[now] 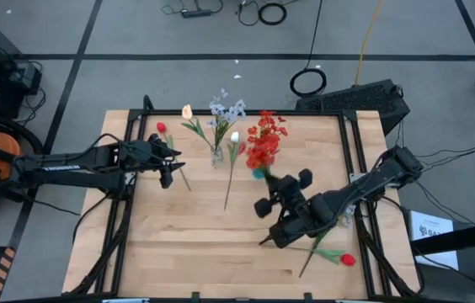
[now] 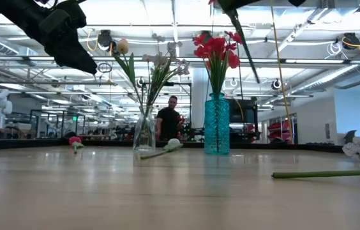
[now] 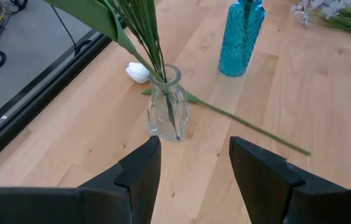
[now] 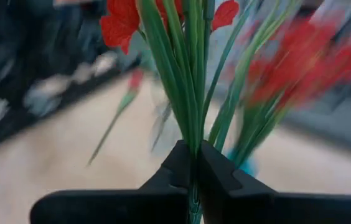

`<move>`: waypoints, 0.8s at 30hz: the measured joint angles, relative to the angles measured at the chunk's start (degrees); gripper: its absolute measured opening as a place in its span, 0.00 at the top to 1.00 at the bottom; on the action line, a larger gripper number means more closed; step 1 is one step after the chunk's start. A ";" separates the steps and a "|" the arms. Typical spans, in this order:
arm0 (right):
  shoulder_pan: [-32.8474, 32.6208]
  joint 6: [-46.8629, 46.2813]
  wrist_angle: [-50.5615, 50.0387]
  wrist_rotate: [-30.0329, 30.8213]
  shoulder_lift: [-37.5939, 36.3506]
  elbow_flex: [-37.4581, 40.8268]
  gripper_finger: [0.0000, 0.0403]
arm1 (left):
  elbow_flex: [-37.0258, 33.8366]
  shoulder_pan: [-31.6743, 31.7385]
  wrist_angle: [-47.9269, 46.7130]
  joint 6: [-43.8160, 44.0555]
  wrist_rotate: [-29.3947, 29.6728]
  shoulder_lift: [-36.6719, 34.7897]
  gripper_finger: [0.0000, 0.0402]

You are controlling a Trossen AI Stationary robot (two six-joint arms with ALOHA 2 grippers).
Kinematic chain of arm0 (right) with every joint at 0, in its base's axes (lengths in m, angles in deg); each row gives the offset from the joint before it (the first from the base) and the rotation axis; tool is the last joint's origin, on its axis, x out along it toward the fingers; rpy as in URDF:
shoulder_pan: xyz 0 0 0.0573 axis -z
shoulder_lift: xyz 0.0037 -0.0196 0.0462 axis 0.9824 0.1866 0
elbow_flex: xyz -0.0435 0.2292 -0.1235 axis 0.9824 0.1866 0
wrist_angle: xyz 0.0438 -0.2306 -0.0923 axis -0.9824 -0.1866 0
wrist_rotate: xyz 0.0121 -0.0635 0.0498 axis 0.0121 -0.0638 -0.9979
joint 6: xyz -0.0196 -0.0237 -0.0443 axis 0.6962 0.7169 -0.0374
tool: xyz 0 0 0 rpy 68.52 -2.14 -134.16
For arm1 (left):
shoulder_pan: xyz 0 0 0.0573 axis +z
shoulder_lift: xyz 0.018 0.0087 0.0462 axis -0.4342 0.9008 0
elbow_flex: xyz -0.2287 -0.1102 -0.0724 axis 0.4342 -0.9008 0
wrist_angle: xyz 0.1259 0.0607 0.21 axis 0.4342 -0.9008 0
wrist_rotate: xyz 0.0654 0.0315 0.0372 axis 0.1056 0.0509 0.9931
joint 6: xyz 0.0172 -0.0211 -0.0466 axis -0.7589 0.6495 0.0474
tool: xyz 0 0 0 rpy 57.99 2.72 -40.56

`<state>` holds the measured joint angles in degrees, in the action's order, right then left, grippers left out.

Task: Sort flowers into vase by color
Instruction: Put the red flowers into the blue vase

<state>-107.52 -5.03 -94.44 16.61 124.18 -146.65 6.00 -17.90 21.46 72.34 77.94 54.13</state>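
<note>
A pale wooden table (image 1: 221,252) with smooth plank grain sits on grey floor, an open workshop beyond it where a person (image 2: 169,121) in dark clothes stands.

Near the far edge stand two containers. The clear glass vase (image 3: 168,106), narrow-necked and rounded, holds thin green stems topped by pale lavender-white sprays (image 1: 225,109) and a cream-peach tulip bud (image 1: 187,111). Just beside it, the teal vase (image 3: 241,37) (faceted, textured glass) holds red blossom clusters (image 2: 216,48).

Loose on the boards: a white-budded stem (image 1: 232,164) lying by the clear vase, a red bud (image 1: 161,128) near the left arm, another red bud (image 1: 347,259) on a long stem at the right, and a pale spray (image 3: 328,11) by the right edge.

The left gripper (image 3: 191,171) hovers short of the clear vase, fingers half open and empty. The right gripper (image 4: 194,171) is raised near the teal vase, fingers pinched tight on a bunch of green stems carrying red blossoms (image 4: 122,22).
</note>
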 joint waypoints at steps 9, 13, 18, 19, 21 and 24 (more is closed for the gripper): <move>2.02 -30.22 -28.72 12.75 -0.23 0.01 1.00 | 0.00 0.00 2.45 0.08 0.18 0.00 0.51; 3.81 -30.65 -30.06 13.91 -1.56 0.21 1.00 | 0.00 0.00 5.26 0.07 0.28 0.02 0.51; 5.36 -32.76 -28.29 14.75 -4.25 4.30 1.00 | 0.00 0.00 8.88 0.02 0.33 0.11 0.51; 5.43 -33.35 -26.82 15.64 -4.66 5.14 1.00 | 0.00 0.00 9.32 0.00 0.33 0.11 0.51; 5.45 -33.60 -23.54 16.72 -4.97 6.67 1.00 | 0.00 0.00 9.95 0.00 0.37 0.11 0.51; 5.35 -32.37 -17.74 15.18 -4.89 8.55 1.00 | 0.00 0.01 9.88 -0.02 0.42 0.14 0.51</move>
<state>-102.17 -37.40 -112.18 31.78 119.29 -138.10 6.00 -17.89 31.35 72.32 78.36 54.27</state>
